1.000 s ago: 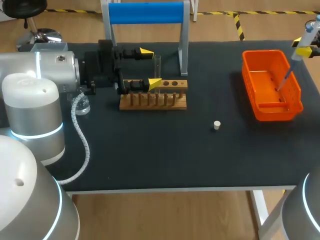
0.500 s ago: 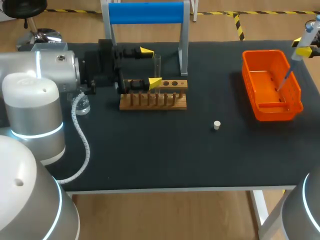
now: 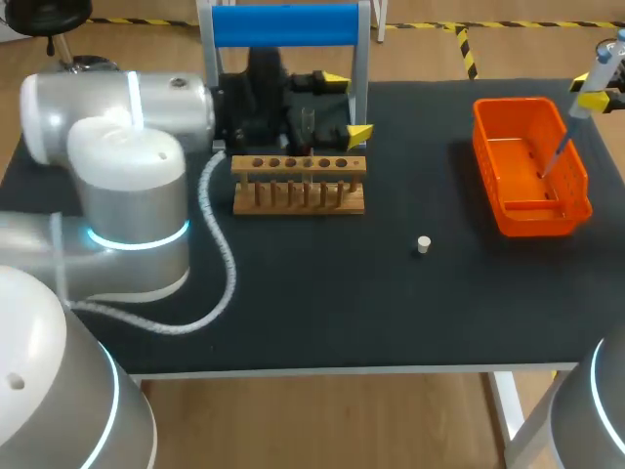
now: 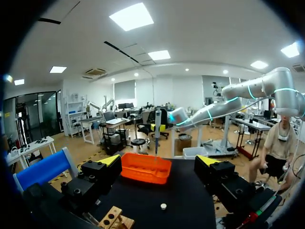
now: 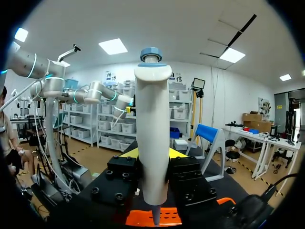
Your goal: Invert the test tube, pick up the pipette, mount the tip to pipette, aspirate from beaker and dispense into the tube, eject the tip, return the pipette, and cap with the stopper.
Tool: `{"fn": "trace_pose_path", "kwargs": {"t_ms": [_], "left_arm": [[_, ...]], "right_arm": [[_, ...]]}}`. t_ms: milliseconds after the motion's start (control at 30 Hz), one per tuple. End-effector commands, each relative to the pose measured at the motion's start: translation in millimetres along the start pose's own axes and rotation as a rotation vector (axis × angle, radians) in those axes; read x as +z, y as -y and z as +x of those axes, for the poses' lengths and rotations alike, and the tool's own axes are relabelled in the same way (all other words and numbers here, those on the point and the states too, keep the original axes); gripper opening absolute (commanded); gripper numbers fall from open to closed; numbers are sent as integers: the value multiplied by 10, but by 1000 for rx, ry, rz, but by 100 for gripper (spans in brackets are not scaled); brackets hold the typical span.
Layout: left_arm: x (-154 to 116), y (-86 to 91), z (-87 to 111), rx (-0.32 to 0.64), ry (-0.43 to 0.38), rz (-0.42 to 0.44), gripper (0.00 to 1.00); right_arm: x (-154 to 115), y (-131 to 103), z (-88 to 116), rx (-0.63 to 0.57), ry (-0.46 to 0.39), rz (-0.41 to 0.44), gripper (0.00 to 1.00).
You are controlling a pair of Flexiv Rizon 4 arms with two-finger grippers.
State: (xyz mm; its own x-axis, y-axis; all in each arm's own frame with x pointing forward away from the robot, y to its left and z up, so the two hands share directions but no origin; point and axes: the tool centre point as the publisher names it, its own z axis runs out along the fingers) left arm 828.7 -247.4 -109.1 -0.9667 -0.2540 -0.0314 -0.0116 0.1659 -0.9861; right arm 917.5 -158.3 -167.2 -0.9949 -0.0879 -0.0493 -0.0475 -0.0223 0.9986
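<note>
A clear test tube (image 3: 308, 127) stands upright in the wooden rack (image 3: 298, 186). My left gripper (image 3: 349, 106) hovers open behind the rack's right half, with nothing between its yellow tips; its black body is right behind the tube. At the far right, my right gripper (image 3: 594, 95) is shut on the white pipette (image 3: 604, 68). The pipette's thin tip (image 3: 557, 156) hangs over the orange bin (image 3: 581, 200). In the right wrist view the pipette (image 5: 152, 143) stands upright between the fingers. The white stopper (image 3: 423, 244) lies on the mat. The beaker is hidden behind my left arm.
A blue-topped metal stand (image 3: 283, 24) rises just behind the rack and the left gripper. My left arm's grey cable (image 3: 220, 264) loops over the mat at the left. In the left wrist view the orange bin (image 4: 145, 168) and the stopper (image 4: 163, 206) lie ahead of the open fingers.
My left arm has swung right and back, so its gripper went from the rack's left end to behind its right half. The arm now covers the beaker. The right arm has not moved.
</note>
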Motion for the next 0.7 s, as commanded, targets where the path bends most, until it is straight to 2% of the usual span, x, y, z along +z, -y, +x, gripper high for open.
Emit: {"fn": "trace_pose_path", "kwargs": {"t_ms": [33,267,500,700], "left_arm": [[1072,130,4,-12,16,-27,100],[1737,305,75,-26,-6,-28,100],[2219,493,75,-21,-35,-24,100],[2219,493,75,-21,-35,-24,100]], "right_arm": [[-4,-6,2,0,-1,2,0],[-4,-6,2,0,-1,2,0],[-4,-6,2,0,-1,2,0],[-4,-6,2,0,-1,2,0]]}}
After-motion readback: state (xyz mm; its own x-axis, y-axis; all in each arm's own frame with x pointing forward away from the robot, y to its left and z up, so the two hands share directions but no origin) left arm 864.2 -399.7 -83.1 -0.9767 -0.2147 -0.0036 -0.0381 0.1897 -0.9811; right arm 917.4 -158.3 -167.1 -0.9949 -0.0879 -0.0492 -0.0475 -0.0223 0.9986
